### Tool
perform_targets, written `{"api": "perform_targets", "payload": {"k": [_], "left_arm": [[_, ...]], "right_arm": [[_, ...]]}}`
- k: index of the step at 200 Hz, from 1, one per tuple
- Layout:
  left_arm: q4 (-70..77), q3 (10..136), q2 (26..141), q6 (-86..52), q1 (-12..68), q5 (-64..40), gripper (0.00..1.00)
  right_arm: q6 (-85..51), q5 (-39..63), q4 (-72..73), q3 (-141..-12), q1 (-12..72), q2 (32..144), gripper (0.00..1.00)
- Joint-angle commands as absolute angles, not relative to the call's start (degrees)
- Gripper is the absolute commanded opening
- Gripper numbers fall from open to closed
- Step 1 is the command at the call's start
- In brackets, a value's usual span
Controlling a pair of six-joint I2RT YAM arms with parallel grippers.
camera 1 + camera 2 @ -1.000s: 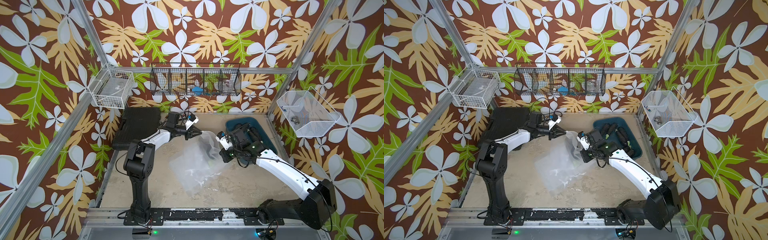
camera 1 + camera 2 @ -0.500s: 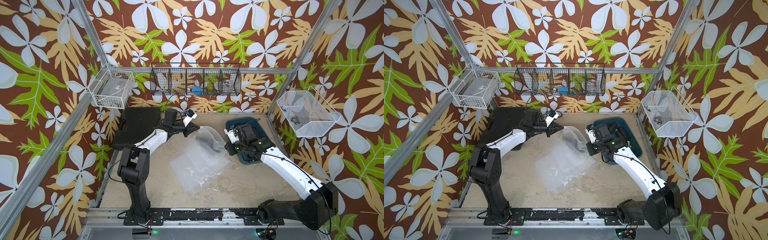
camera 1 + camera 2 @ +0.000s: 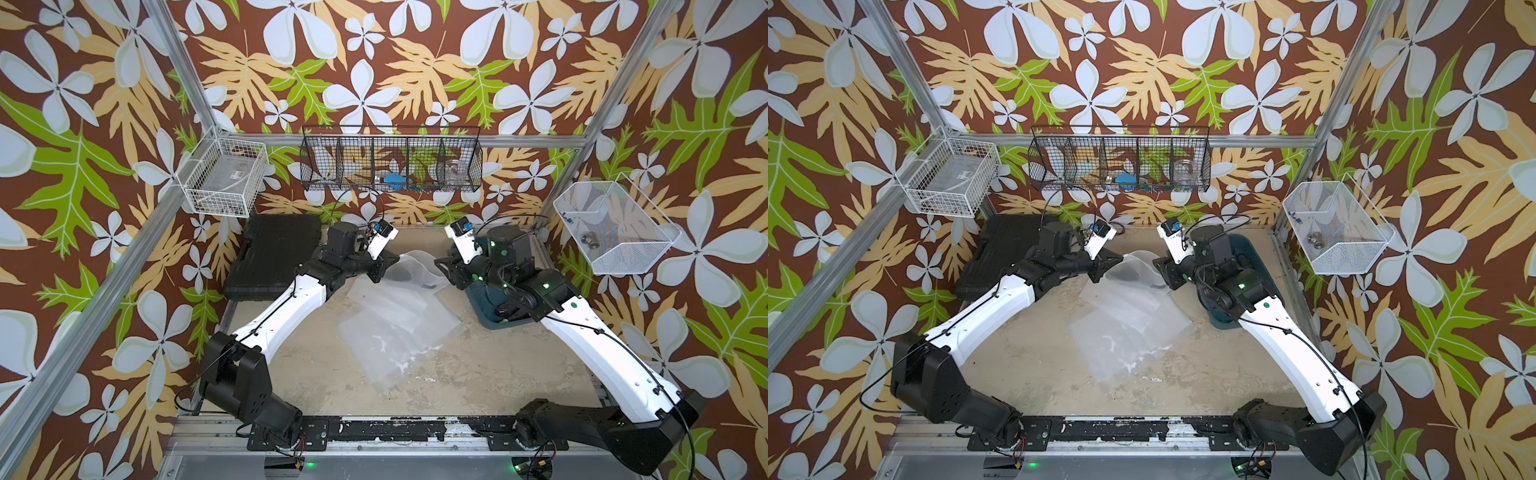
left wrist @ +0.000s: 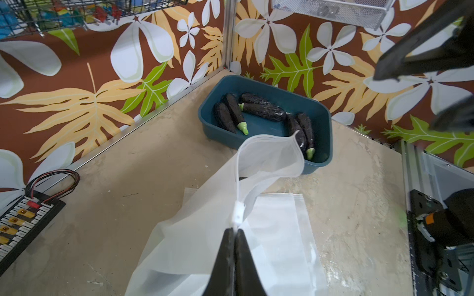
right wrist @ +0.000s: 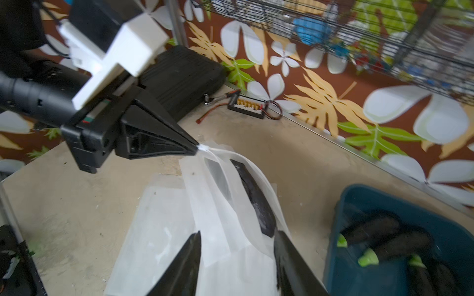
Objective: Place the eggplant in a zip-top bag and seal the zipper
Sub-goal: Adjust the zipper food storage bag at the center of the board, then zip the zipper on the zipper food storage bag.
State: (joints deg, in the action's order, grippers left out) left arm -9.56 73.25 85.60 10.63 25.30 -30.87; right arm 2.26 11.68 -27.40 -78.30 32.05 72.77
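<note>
A dark eggplant (image 5: 256,202) lies inside a translucent zip-top bag (image 3: 415,266) whose mouth stands raised and gaping near the back of the table. My left gripper (image 4: 234,230) is shut on the bag's edge beside the white slider (image 4: 238,214); both top views show it (image 3: 395,262) (image 3: 1119,259) at the bag's left end. My right gripper (image 5: 237,233) is open at the bag's other end (image 3: 440,266), its jaws above the film and clear of it. More eggplants (image 4: 264,111) lie in a blue bin (image 4: 325,138).
Several flat spare bags (image 3: 399,332) lie mid-table under the raised one. A black case (image 3: 274,257) sits back left, with a small wired board (image 5: 246,105) beside it. Wire baskets (image 3: 390,160) hang on the walls. The blue bin (image 3: 486,316) sits under my right arm.
My right gripper has opened and let go of the bag, moving up. The left gripper closed fully on the bag's edge and still holds it up.
</note>
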Motion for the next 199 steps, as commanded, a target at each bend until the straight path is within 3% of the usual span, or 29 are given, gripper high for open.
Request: {"api": "perform_targets", "payload": {"k": [1, 75, 199], "left_arm": [[-13.6, 72.5, 83.0, 12.4, 25.8, -30.9, 0.0], [-18.5, 70.8, 77.1, 18.1, 26.1, -35.3, 0.0], [-19.3, 69.6, 74.5, 19.9, 26.4, -36.6, 0.0]], "right_arm": [[9.5, 16.5, -21.4, -77.6, 33.6, 73.3, 0.47], [27.7, 30.5, -13.1, -71.4, 33.5, 70.8, 0.33], [35.6, 27.6, -19.7, -78.3, 37.0, 80.3, 0.24]]}}
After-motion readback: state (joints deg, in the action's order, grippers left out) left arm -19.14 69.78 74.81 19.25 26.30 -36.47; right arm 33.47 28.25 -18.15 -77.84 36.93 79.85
